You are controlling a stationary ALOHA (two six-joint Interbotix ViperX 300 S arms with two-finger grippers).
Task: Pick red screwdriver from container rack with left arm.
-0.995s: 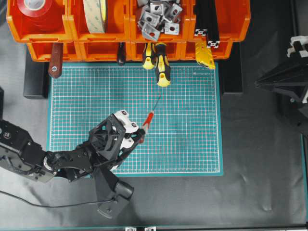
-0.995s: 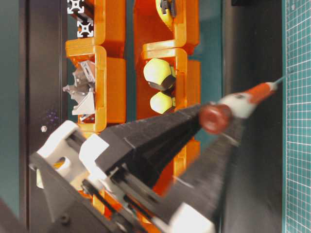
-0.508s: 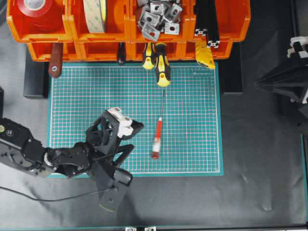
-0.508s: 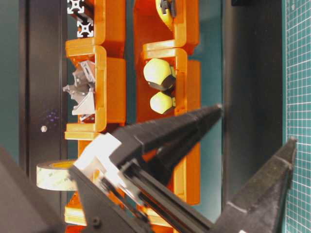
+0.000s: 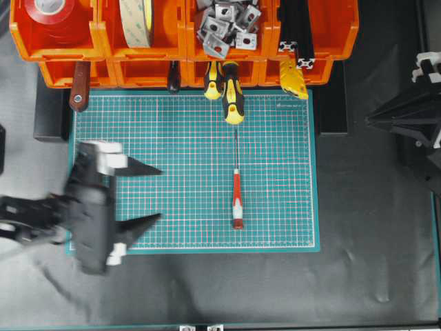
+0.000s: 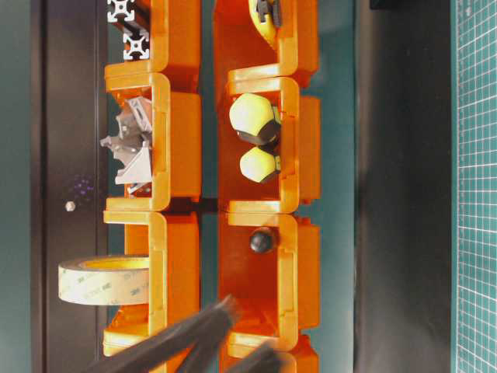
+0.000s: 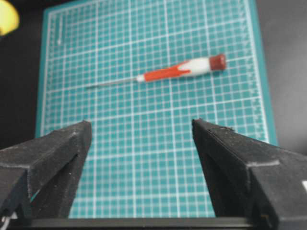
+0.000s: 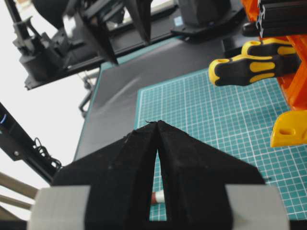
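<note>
Overhead, change: the slim red-handled screwdriver with white band (image 5: 237,201) lay aslant on the mat half a second ago; it now lies straight, cap toward the green mat's front edge, shaft tip toward the rack. The black left pincer (image 5: 160,194) has drawn back to the mat's left edge, blurred, its fingers spread wide with nothing between them.
Overhead, bins: the two-tier orange plastic container rack (image 5: 103,43) holds a red tape roll (image 5: 52,15), a pale tape roll (image 5: 136,21), grey metal brackets (image 5: 225,22) and black profile bars (image 5: 296,31); two yellow-and-black screwdrivers (image 5: 228,88) jut over the mat's back edge.
Overhead, room: the green gridded cutting mat (image 5: 179,138) is open between pincer and screwdriver.
Table-level: the fingers have sunk to the bottom edge.
Left wrist: the screwdriver lies well beyond the spread fingertips (image 7: 82,130).
Right wrist: the right pincer (image 8: 157,125) is pressed together, above the dark bench (image 8: 120,100) beside the mat.
</note>
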